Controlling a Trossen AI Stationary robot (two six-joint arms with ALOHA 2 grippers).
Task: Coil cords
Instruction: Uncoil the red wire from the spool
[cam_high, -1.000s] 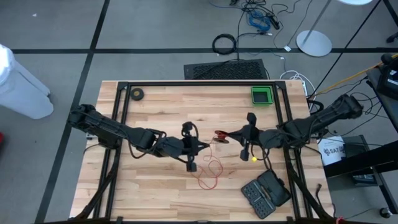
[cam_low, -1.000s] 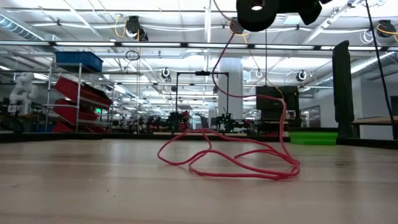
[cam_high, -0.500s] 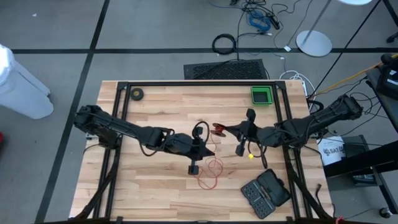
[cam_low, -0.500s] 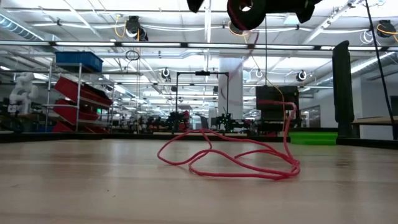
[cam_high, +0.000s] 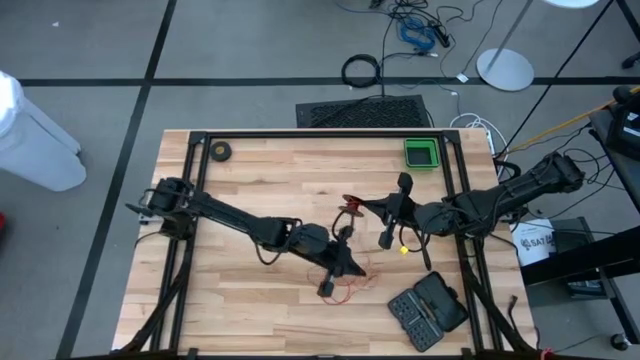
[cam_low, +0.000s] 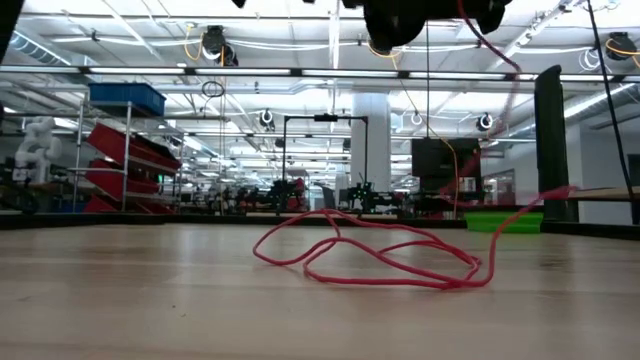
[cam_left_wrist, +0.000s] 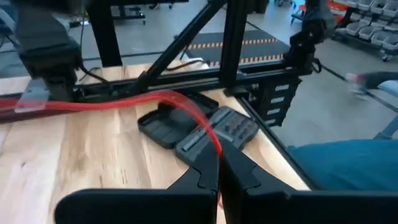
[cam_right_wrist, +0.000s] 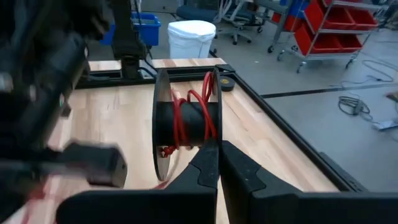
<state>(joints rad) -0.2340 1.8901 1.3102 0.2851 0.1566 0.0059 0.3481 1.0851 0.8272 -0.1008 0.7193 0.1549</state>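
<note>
left gripper (cam_high: 345, 268) moved rightward pinching one red cord (cam_low: 370, 250), right gripper (cam_right_wrist: 219, 163) clamps one reel (cam_right_wrist: 186, 122)

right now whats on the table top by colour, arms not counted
red: 1, the cord
black: 2, the small roll, the open case
green: 1, the bin
total: 4

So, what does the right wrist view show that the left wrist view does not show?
Only the right wrist view shows the black reel with a few turns of the red cord wound on it, held by the shut right gripper, and the small black ring-shaped roll. Only the left wrist view shows the open dark case and the cord running into the shut left gripper. Both show the red cord and the wooden table.
</note>
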